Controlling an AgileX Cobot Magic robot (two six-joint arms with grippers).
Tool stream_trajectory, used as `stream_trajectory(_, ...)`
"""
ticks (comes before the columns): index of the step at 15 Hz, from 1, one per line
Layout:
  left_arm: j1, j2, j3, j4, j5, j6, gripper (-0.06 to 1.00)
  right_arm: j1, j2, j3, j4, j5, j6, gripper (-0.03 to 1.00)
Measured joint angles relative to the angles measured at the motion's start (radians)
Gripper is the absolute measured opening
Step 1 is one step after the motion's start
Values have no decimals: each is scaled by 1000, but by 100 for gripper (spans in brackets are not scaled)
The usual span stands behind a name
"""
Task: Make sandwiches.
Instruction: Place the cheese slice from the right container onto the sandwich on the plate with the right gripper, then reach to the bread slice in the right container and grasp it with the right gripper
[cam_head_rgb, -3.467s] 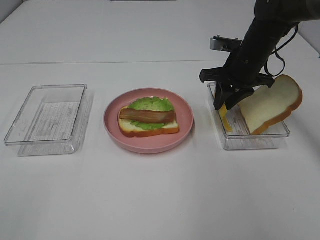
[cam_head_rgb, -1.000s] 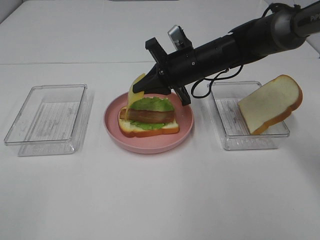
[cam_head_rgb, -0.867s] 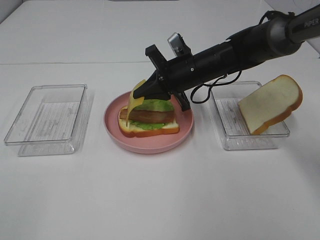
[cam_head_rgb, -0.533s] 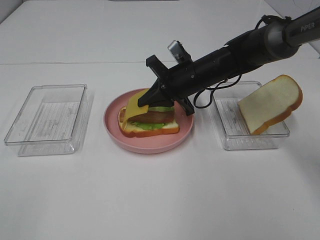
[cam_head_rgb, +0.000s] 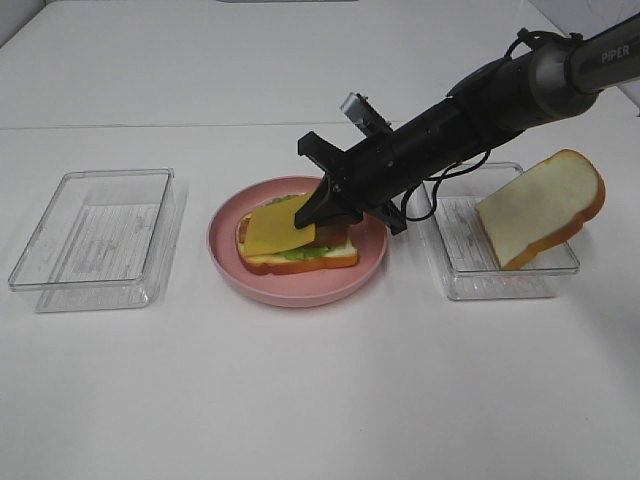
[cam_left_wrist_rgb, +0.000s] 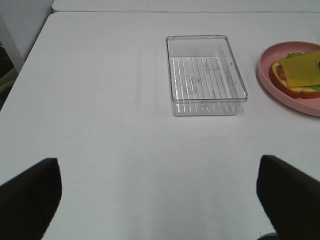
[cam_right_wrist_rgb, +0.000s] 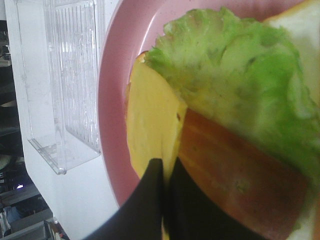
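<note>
On the pink plate (cam_head_rgb: 225, 262) lies an open sandwich (cam_head_rgb: 297, 243): a bread slice, green lettuce (cam_right_wrist_rgb: 235, 75) and a reddish-brown meat slice (cam_right_wrist_rgb: 240, 182). A yellow cheese slice (cam_head_rgb: 276, 227) lies flat over its left part. My right gripper (cam_head_rgb: 318, 212) reaches in from the right, low over the sandwich, shut on the cheese slice's (cam_right_wrist_rgb: 150, 120) edge. The second bread slice (cam_head_rgb: 541, 208) leans in the right clear tray (cam_head_rgb: 462, 283). My left gripper (cam_left_wrist_rgb: 160, 192) hangs open over bare table, away from the plate (cam_left_wrist_rgb: 280, 92), holding nothing.
An empty clear tray (cam_head_rgb: 95, 238) stands left of the plate, and shows in the left wrist view (cam_left_wrist_rgb: 206, 75) too. The right arm (cam_head_rgb: 470, 110) slants across from the back right, over the right tray's far-left corner.
The cheese slice hung on edge from the right gripper above the plate; it now lies flat on the meat. The gripper has come down with it and shifted slightly right, still shut.
</note>
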Motion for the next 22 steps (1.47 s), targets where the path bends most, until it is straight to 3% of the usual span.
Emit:
stream_trajectory(4,0,0,0,0,0,0,98,0,0,0,-39,-1,24,4)
stream_trajectory(9,0,0,0,0,0,0,98,0,-28,0,-104,-5,27,47)
stream_trajectory(13,0,0,0,0,0,0,98,0,-119,0,-247,-5,129,53)
stream_trajectory(15,0,0,0,0,0,0,98,0,-187,1,-300,-4,198,64)
stream_trajectory(18,0,0,0,0,0,0,98,0,-348,1,-497,16,358,89)
stream_trajectory(20,0,0,0,0,0,0,98,-5,-451,1,-697,94,477,93)
stream_trajectory(22,0,0,0,0,0,0,98,-34,-501,1,-789,175,540,94)
